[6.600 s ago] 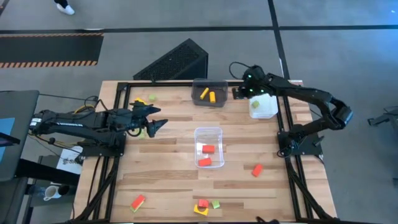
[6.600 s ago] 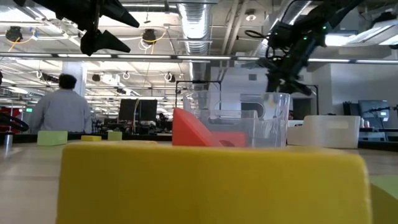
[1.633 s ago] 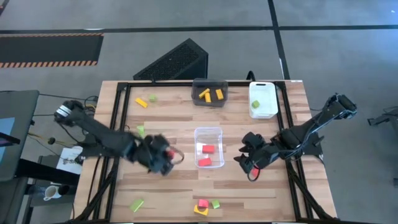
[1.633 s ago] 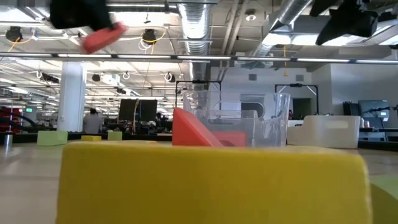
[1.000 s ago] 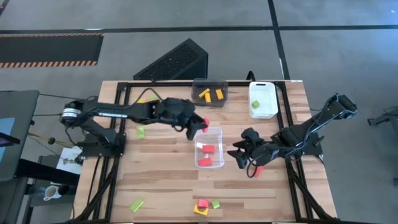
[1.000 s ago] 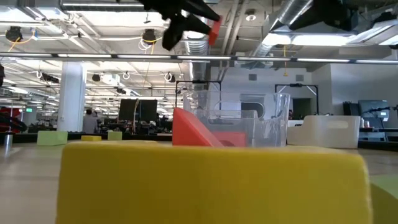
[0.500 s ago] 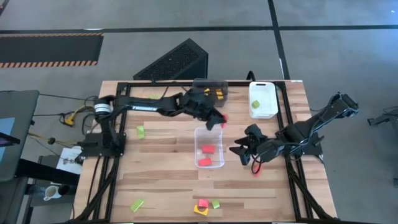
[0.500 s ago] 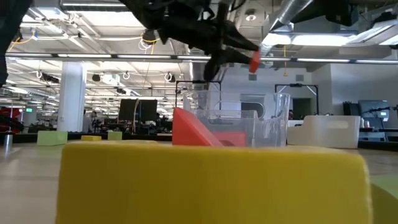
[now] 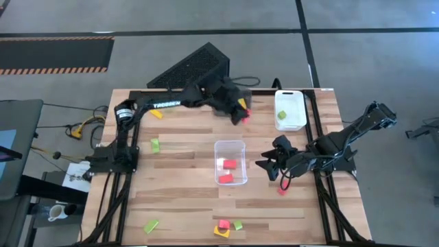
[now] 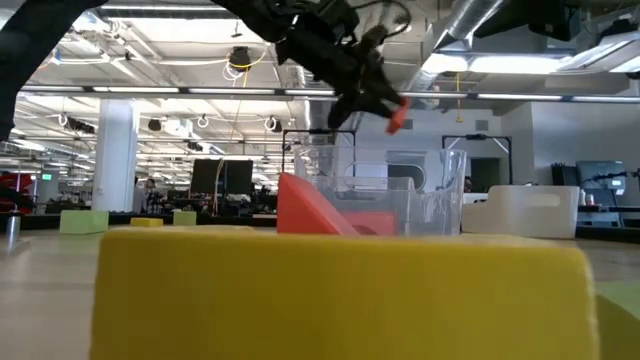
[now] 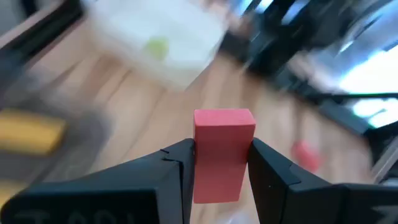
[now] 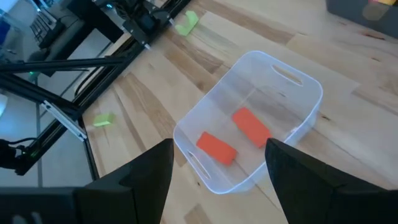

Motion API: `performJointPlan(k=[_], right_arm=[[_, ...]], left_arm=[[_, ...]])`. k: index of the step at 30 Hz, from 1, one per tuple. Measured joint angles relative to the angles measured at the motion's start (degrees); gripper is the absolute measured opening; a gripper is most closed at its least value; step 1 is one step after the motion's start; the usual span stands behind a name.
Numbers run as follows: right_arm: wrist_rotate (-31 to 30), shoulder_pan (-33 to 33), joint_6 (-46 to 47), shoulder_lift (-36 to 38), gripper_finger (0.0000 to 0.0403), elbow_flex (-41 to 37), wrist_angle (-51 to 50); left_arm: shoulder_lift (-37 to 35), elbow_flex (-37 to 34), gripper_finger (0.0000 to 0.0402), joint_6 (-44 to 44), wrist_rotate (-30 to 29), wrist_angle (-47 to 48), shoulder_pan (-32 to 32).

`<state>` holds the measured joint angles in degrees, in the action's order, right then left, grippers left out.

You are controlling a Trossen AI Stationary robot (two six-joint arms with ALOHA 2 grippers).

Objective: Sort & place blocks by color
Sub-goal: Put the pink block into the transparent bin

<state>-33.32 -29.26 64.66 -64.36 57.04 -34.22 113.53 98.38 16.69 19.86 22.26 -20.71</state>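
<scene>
left end effector (image 11: 219,163): fingers clamped on a red block (image 11: 222,152), block standing up between them; held in the air near the dark bin (image 9: 231,100) at the table's far edge, off to the far side of the clear bin (image 9: 230,162)
left end effector, low view: seen high above the clear bin, red block at its tip
beyond left end effector: white bin (image 11: 155,40) with a light green block (image 11: 157,46) in it; a yellow block (image 11: 30,133) blurred to one side; a loose red block (image 11: 306,154) on the table farther off
right end effector (image 12: 217,163): fingers spread wide, nothing between them; high over the table just right of the clear bin, pointed at it
clear bin: mid-table, two red blocks (image 12: 234,138) lying inside
red block by right arm (image 9: 281,190): on the table, just beside the right end effector's near side
dark bin: yellow piece visible in it, mostly hidden by the left arm
white bin, high view: far right corner, one light green block inside
loose blocks, left side: yellow block (image 9: 157,114) near the far left edge; green block (image 9: 156,145) on the left; green block (image 9: 150,226) at the near left
near edge cluster (image 9: 225,228): red, yellow and green blocks together, touching or nearly so; cannot tell which
table (image 9: 178,192): light wood planks, black frame rails
</scene>
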Motion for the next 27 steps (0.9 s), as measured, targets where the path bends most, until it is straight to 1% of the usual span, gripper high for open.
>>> performJointPlan(k=[3, 7, 10, 12, 14, 16, 20, 27], right_arm=[[-0.02, 0.04, -0.07, 0.00, 0.0276, 0.00, -0.08], [0.01, 0.04, -0.22, 0.00, 0.0276, 0.00, -1.26], [0.02, 0.40, -0.22, -0.02, 0.0276, 0.00, -2.85], [0.04, 0.89, -0.22, -0.06, 0.0276, 0.00, -3.61], [0.12, 1.40, -0.35, -0.13, 0.0276, 0.00, -4.32], [0.22, 1.89, -0.53, -0.13, 0.0276, 0.00, -4.54], [0.45, 2.10, -0.66, -0.13, 0.0276, 0.00, -4.67], [0.59, 2.08, -0.81, -0.13, 0.0276, 0.00, -4.80]], left_arm=[[-1.35, 0.01, 0.0089, -5.78, 1.20, 11.29, -0.30], [-2.25, -0.38, 0.0089, -14.27, 1.45, 27.50, 3.70], [-2.90, -0.34, 0.0089, -17.07, -1.27, 31.48, 8.64], [-2.92, -0.36, 0.0089, -18.06, -3.28, 31.31, 12.43], [-2.92, -0.36, 0.0089, -18.66, -6.61, 28.22, 15.46], [-2.97, -0.36, 0.0089, -18.48, -9.43, 24.68, 17.11], [-2.97, -0.36, 0.0089, -14.21, -11.17, 19.25, 17.54], [-2.92, -0.36, 0.0090, -14.01, -14.40, 20.76, 17.79]])
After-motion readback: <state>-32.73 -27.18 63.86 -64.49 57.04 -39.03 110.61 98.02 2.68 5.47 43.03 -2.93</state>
